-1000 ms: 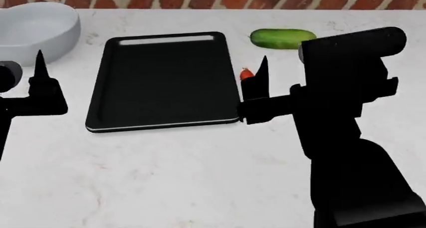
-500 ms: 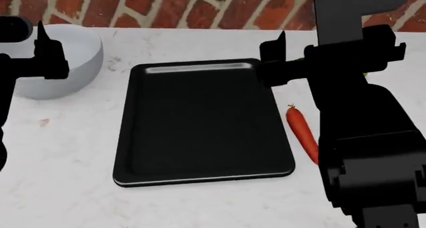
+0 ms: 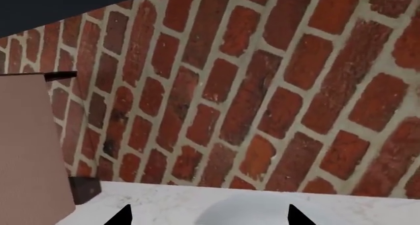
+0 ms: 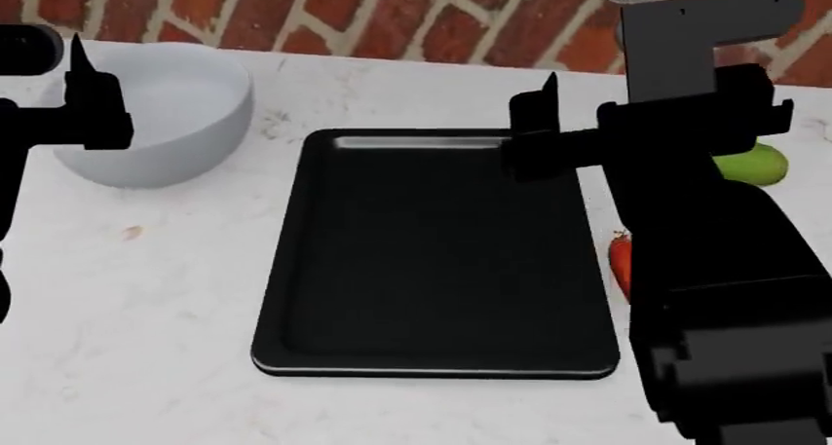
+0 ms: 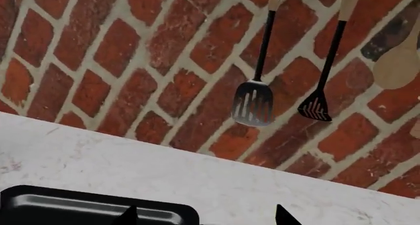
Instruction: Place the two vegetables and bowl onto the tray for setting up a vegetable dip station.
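Cucumber (image 4: 751, 163) back in view | carrot (image 4: 621, 262) mostly hidden | both end effectors spread, empty

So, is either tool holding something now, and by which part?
No, nothing is held. The left tool is open above the bowl, and the right tool is open above the tray's far edge.

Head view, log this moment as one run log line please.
tray: nothing on it | bowl: on counter, beside tray | carrot, cucumber: on counter, half hidden behind right arm | left gripper, right gripper: holding nothing
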